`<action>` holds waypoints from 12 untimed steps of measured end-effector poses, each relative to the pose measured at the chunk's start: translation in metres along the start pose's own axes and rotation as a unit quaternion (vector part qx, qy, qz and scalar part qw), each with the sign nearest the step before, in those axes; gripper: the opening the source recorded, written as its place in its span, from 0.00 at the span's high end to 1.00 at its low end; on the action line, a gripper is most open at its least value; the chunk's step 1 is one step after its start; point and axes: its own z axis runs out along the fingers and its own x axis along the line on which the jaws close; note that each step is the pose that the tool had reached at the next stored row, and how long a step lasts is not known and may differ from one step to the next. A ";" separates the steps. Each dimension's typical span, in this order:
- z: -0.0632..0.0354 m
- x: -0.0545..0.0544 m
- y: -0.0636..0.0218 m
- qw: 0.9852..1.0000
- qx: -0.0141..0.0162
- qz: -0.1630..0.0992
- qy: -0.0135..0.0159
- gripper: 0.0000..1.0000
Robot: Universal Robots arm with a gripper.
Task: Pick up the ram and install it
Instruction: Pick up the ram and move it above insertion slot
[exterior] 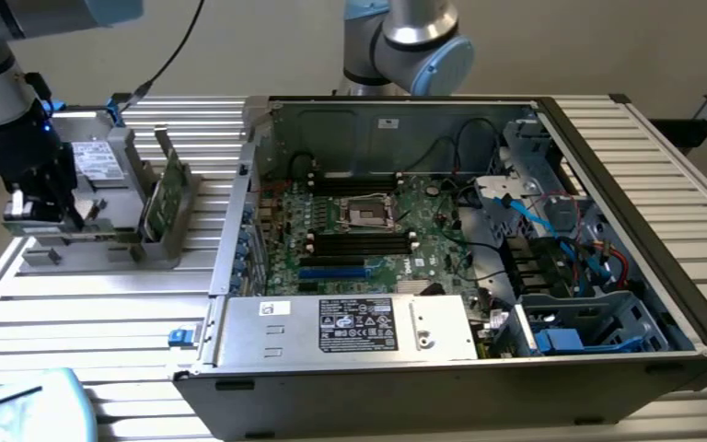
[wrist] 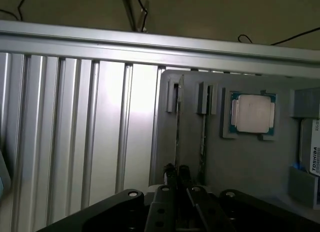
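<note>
Slatted counter (exterior: 84,313) carried everything. Open computer case (exterior: 390,405) took the exterior view's right, motherboard (exterior: 366,230) bare inside. Grey parts tray (exterior: 108,253) sat just beside the case on the exterior view's left, with a labelled drive (wrist: 312,159) toward its far side. End effector (wrist: 177,170) hung over the tray's near left end, jaws narrow, apparently pinching the top edge of the ram (wrist: 178,124). Ram hung on edge between the closed fingers, being lifted out of its tray slot, long axis running left-right along the slats. Second stick (wrist: 203,137) lay parallel, just beside on the far side; tight clearance, I judged. Processor (wrist: 252,113) sat beyond that.
</note>
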 end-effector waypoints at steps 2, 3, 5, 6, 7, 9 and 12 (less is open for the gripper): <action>-0.0080 0.000 0.0005 1.000 0.000 0.000 0.000 0.86; -0.0126 -0.001 0.0008 1.000 0.000 0.000 0.000 0.86; -0.0214 -0.001 0.0013 1.000 0.000 0.000 0.000 0.86; -0.0258 -0.001 0.0017 1.000 0.000 0.000 0.000 0.86; -0.0303 -0.001 0.0020 1.000 0.000 0.000 0.000 0.86; -0.0395 -0.002 0.0026 1.000 0.000 0.000 0.000 0.86; -0.0530 -0.002 0.0034 1.000 0.000 0.000 0.000 0.86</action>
